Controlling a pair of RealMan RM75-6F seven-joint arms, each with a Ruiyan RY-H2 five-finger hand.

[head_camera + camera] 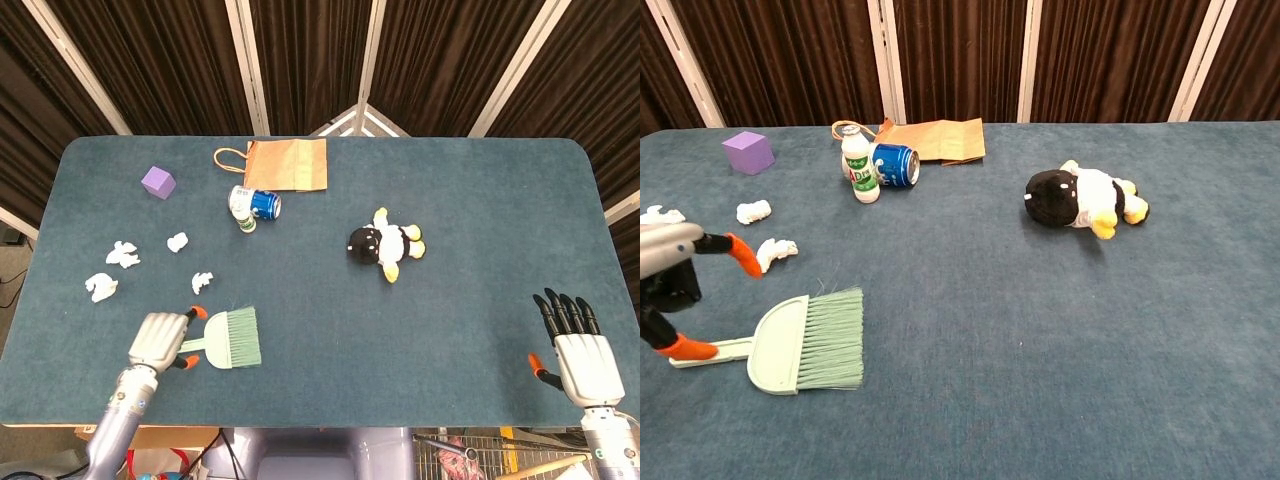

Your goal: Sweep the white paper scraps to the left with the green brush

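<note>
Bristles of the green brush (232,338) point right, and the brush lies flat near the front-left of the blue desk (450,220). Its handle runs left into the left robot hand (158,340), which has let go of it, orange-tipped fingers (743,256) open on either side; in the chest view the same hand shows at the left edge.

Four white paper scraps sit behind and left of the brush: one (202,282) just behind the hand, one (177,241) further back, and two (123,253) (100,287) nearer the left edge. None touches the brush.

Right robot hand (580,352) hangs at the front-right corner, above the desk, fingers straight and spread, holding nothing.

Further back, a purple cube (157,182) stands near the left rear. A brown paper bag (286,164) lies flat at the rear edge, and just in front of it are a blue can (264,204) on its side and a small white bottle (860,165), upright and touching the can. A black, white and yellow plush toy (386,243) lies near the middle of the desk, well apart from the rest.
</note>
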